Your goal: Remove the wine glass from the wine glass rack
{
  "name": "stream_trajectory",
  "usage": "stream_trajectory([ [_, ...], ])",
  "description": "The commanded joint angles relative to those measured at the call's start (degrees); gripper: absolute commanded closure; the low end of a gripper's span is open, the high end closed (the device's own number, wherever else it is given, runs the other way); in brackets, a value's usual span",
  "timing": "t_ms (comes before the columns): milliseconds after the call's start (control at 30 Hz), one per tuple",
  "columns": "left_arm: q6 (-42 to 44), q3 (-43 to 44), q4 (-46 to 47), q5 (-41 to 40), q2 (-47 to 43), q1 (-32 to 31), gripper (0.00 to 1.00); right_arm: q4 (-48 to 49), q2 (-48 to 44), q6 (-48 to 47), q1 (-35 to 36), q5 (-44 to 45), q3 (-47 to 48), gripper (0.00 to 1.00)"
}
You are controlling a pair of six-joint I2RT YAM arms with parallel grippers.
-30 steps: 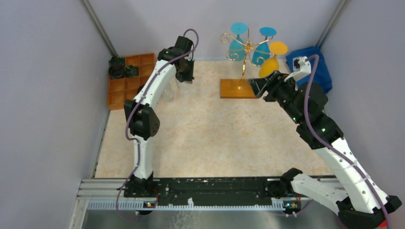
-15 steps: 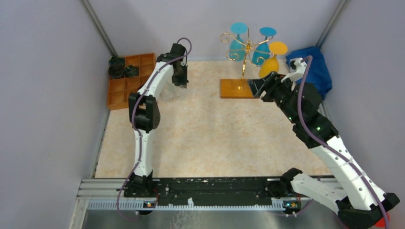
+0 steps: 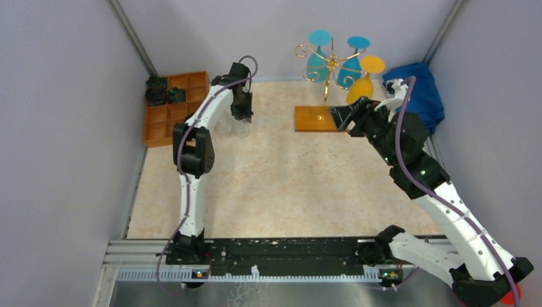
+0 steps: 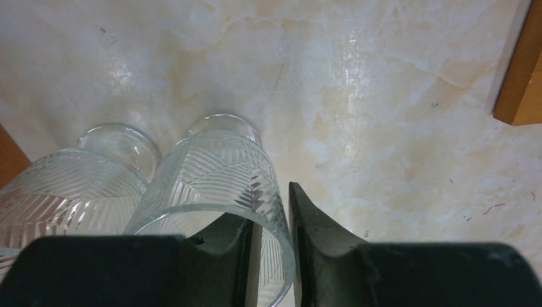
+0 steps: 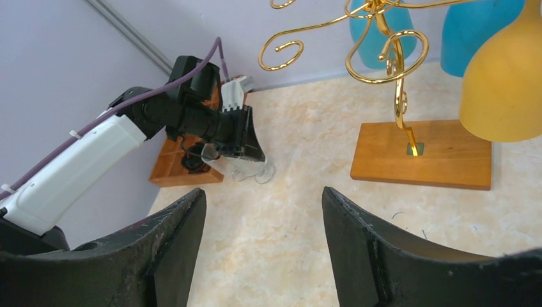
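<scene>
left pincer (image 4: 270, 204) has sunk to the bench (image 4: 383, 96), clamped on a clear glass (image 4: 217, 179) rim; right pincer (image 5: 262, 192), open, has edged away from the yellow wine glass (image 5: 505, 89) — still hanging on the wine glass rack (image 5: 422, 157) — grab likely next.

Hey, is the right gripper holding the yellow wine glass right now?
No, the right gripper is open and empty, and the yellow wine glass hangs on the wine glass rack off to its side.
</scene>
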Motion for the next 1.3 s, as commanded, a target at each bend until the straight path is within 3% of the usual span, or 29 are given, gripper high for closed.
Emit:
stream_trajectory([
  [0,0.0,-0.4,0.9,3.1,-1.5,-0.5,0.71,2.9,0.1,0.0,-0.1,-1.3,0.2,0.31],
  [167,0.1,1.0,0.1,2.7,-2.8,-0.7,0.63,3.8,0.5,0.0,-0.1,-2.2,-0.2,0.27],
  [433,-0.1,3.3,-1.9,0.1,-8.3,-1.0,0.65,3.5,1.3,-0.5,-0.1,-1.9,1.5,0.29],
  [600,-0.5,7.7,1.9,-0.1,-14.9,-1.0,0.63,-1.8,8.6,-2.7,-0.1,-1.8,11.9,0.32],
  [667,0.0,6.8,6.6,2.9,-19.0,-0.9,0.63,-3.4,11.9,-5.3,0.0,0.4,17.1,0.32],
  [767,-1.3,-1.9,19.4,12.8,-27.7,-0.9,0.61,-4.8,16.9,-9.7,-0.1,5.5,24.1,0.34],
  [833,-3.7,-9.2,28.9,23.7,-33.4,-0.9,0.59,-8.1,21.7,-12.6,-0.2,8.8,31.7,0.36],
  [967,-14.2,-26.2,52.4,41.0,-43.4,-1.0,0.58,-10.8,30.5,-17.0,-0.1,14.1,40.7,0.39],
  [1067,-22.9,-37.6,70.7,46.0,-48.3,-1.1,0.57,-11.6,36.6,-19.1,-0.8,17.2,46.3,0.39],
  [1267,-25.1,-41.9,71.1,46.3,-49.6,-1.1,0.60,-16.6,48.8,-17.9,-4.4,14.9,56.6,0.48],
])
